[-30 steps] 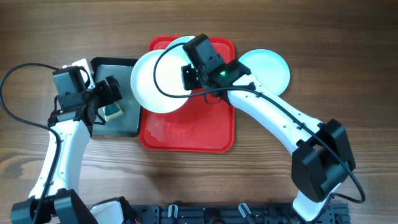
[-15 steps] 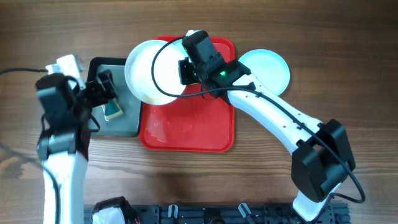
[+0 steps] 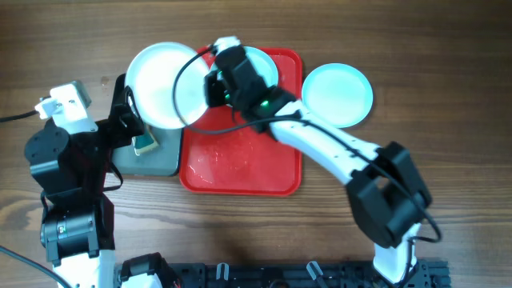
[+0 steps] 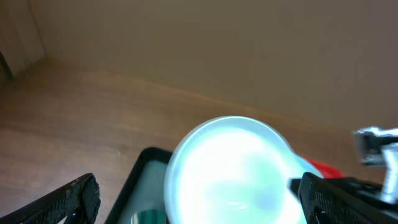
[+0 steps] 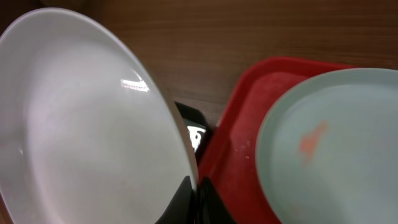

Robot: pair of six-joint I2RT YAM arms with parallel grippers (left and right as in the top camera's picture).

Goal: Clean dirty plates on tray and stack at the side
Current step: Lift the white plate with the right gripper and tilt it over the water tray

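Plates are seen in three places in the overhead view. A white plate (image 3: 162, 86) is held at upper left of centre, over the upper right corner of a grey tray (image 3: 152, 164), and its right rim is pinched by the pressed-together jaws of the right gripper (image 3: 210, 87). A light blue plate (image 3: 262, 66) lies at the top of the red tray (image 3: 240, 170), partly hidden by the right arm. Another light blue plate (image 3: 338, 94) rests on the table just right of the tray. A sponge (image 3: 146, 144) lies on the grey tray beside the left gripper (image 3: 131, 120).

In the left wrist view, the jaws are spread wide at the lower corners, and the white plate is seen ahead between them.

In the right wrist view, the white plate is tilted at left, its rim gripped at bottom centre. A reddish smudge is seen on the blue plate at right.
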